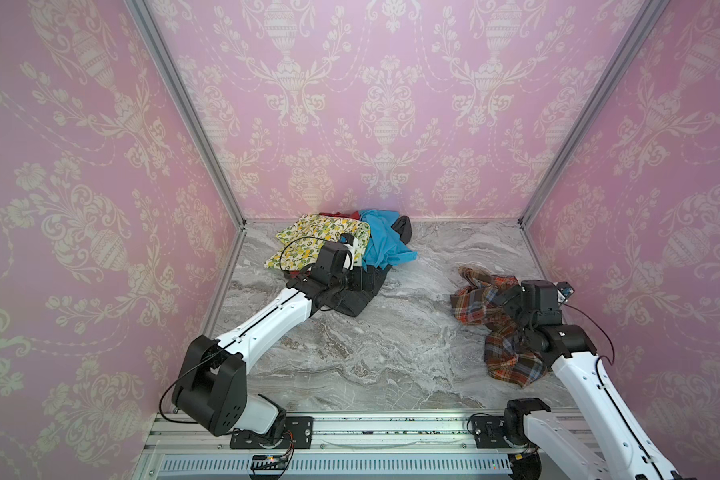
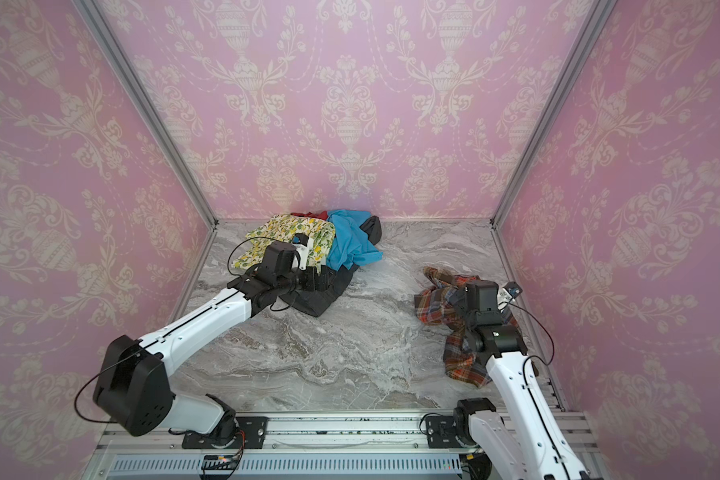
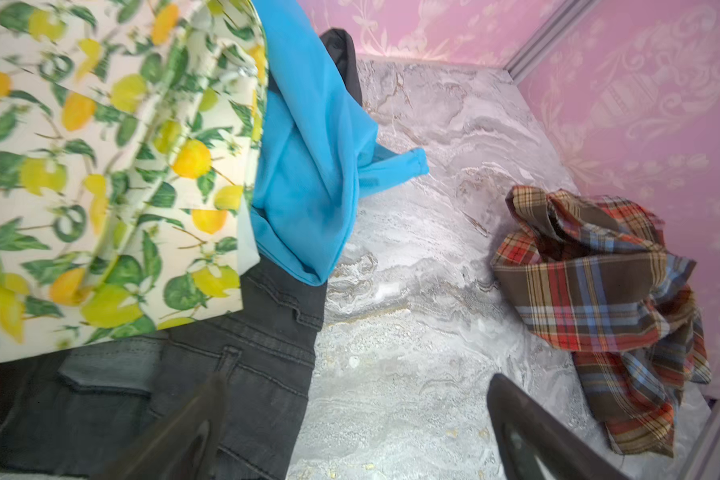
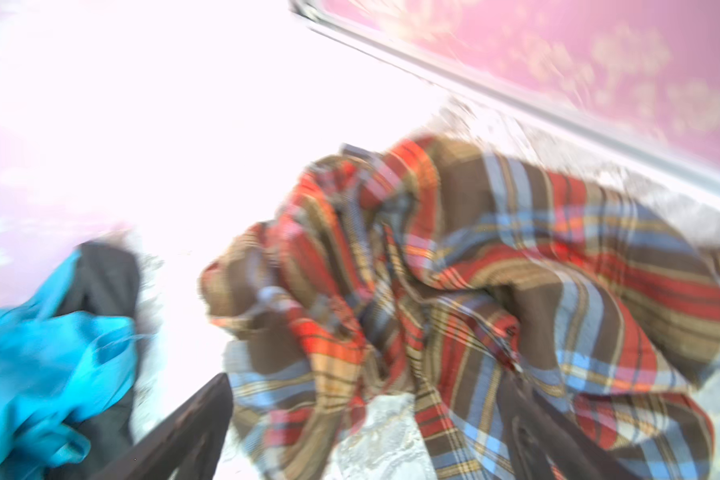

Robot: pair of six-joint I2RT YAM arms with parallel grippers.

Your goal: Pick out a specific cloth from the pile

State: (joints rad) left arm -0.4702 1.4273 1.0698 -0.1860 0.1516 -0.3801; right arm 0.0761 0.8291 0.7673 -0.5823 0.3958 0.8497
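Right claw [image 4: 366,386] agape over crumpled brown-red-blue plaid cloth [image 1: 474,307], lying 3 o'clock of mixed garment pile [image 1: 308,237]; left claw [image 3: 358,382] agape, empty. Separation seemingly done.

Brown plaid with red and light-blue checks marks the cloth [image 1: 512,361]; the pile [image 1: 308,237] mixes cream lemon-print, bright blue, dark grey.

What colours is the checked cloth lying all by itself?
The cloth is brown, with red, light blue and cream checks. The left wrist view shows it best.
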